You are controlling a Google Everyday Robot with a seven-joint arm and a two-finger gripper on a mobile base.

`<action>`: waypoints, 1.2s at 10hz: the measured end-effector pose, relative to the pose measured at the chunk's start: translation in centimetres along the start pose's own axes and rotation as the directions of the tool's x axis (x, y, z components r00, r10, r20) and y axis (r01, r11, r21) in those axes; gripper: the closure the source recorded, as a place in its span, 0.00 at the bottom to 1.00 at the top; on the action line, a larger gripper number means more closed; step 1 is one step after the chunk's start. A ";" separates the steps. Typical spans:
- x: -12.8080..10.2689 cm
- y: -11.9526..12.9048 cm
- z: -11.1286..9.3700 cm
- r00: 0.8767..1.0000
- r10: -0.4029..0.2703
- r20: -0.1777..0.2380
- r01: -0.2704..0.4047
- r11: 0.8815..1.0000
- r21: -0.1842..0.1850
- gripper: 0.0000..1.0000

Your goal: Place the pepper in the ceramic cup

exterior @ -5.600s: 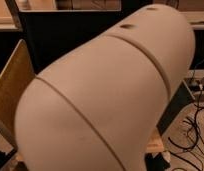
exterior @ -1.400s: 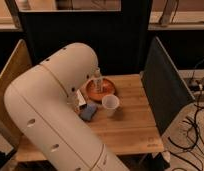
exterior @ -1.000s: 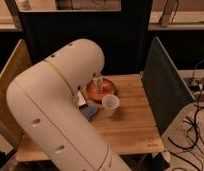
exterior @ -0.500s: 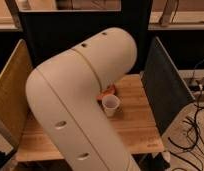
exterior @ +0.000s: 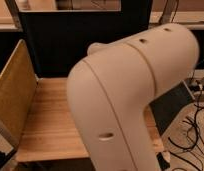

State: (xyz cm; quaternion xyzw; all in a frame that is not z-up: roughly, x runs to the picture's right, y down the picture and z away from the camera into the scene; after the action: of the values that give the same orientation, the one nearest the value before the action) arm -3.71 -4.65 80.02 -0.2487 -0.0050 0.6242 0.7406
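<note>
**Arm fills the view, hiding gripper, pepper and cup**

The robot's cream arm (exterior: 130, 100) sweeps from the upper right down to the bottom centre. It bends at a broad elbow and covers most of the table (exterior: 50, 120). A curved seam runs across the elbow, two small holes sit near the top of the shell, and a short slot lies lower down.

The gripper is out of sight, somewhere behind or beyond the arm. Whether it is open, closed or holding anything cannot be told. The pepper and the cup are hidden too, so their places cannot be told.

Only the left part of the wooden table shows. A tan panel (exterior: 12, 95) stands along its left edge and a dark panel (exterior: 70, 40) closes the back. A second dark panel (exterior: 170, 105) peeks out at the right, partly behind the arm. Cables (exterior: 197, 130) trail at the far right.
</note>
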 end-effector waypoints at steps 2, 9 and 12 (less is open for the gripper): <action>1.1 -2.1 -2.1 0.999 0.029 0.027 -0.029 0.999 -0.021 1.00; 0.6 -3.7 -1.5 1.000 0.002 0.031 -0.003 0.999 0.032 1.00; -0.1 -7.6 -2.0 0.999 0.019 0.041 -0.024 0.993 0.117 1.00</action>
State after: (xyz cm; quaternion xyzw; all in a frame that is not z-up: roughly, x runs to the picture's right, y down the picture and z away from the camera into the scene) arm 3.96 -6.17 81.16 -0.1923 0.0195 0.6363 0.7468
